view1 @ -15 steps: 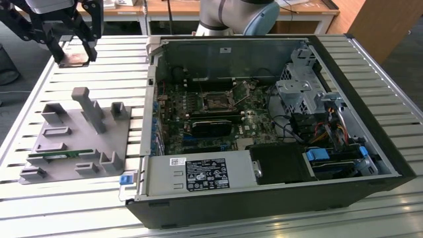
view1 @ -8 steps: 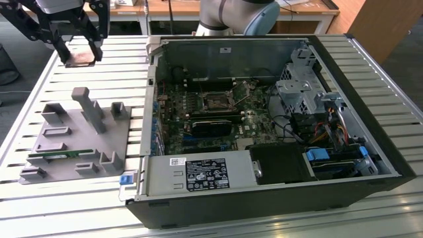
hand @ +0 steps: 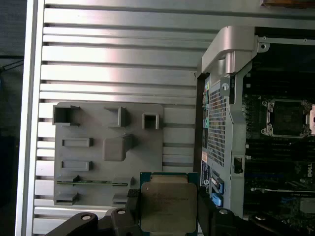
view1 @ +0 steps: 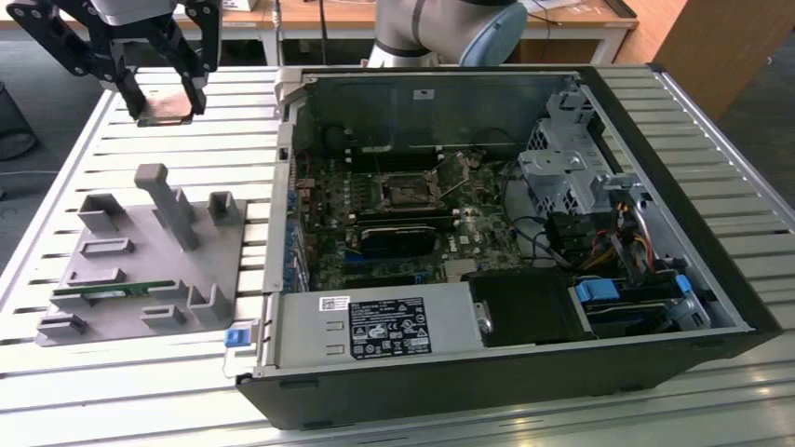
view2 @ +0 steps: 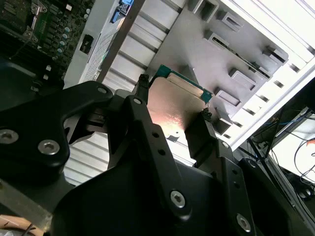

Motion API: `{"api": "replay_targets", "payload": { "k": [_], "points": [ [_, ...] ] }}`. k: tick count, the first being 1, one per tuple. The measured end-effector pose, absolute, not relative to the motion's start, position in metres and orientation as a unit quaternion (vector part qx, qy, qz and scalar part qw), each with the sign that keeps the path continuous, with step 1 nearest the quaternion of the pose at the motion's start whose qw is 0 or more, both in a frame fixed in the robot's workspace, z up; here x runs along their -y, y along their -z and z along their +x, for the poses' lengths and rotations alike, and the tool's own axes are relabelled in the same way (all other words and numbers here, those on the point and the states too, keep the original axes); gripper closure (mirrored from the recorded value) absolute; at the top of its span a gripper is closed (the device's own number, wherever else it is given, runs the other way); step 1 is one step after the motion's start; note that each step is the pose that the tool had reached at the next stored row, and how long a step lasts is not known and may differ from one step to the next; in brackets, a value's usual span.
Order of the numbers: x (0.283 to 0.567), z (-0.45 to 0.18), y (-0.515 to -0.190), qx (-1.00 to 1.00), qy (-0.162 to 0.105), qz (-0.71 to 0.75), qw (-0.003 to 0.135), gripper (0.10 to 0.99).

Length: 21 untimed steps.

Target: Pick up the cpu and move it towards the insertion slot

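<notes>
Holding the cpu (view1: 166, 104) up in the air, the tool (view1: 162, 98) has its two black fingers (view1: 128, 93) shut on the chip's two sides. In the exterior view the chip hangs above the slatted metal worktop (view1: 74, 168), at about 10 o'clock from the open computer case (view1: 522, 372). In the first wrist view the cpu (hand: 168, 206) shows its pale metal top with a thin green rim, and dark fingers (hand: 134, 211) press on both sides of it. In the second wrist view the chip (view2: 174, 105) looks shiny and flat between the black finger links.

So the pick-up step looks done, and the carry step is the one in hand. The insertion slot (view1: 408, 193) is the small dark square with a silvery frame on the green board inside the case. From the chip it lies at about 4 o'clock in the exterior view, and the two are well apart. In the first wrist view the insertion slot (hand: 287, 118) sits past the case wall, so the move calls for going over that wall and keeping the chip flat and held tight.

Counting things: one cpu, one insertion slot, one tool, one computer case. There is one grey plastic holder tray (view1: 236, 279) on the worktop with several small pockets, and one thin green memory stick (view1: 114, 291) lies in it.
</notes>
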State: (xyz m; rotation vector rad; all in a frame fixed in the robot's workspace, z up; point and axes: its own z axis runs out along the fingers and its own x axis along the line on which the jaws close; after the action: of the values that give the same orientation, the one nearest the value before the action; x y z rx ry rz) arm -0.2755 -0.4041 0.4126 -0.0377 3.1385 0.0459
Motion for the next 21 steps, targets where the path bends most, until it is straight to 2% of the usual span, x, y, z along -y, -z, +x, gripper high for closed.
{"api": "replay_targets", "payload": {
  "k": [21],
  "points": [
    [0.403,-0.243,-0.413,-1.0,-0.015,-0.012,0.001,0.541]
  ]
}}
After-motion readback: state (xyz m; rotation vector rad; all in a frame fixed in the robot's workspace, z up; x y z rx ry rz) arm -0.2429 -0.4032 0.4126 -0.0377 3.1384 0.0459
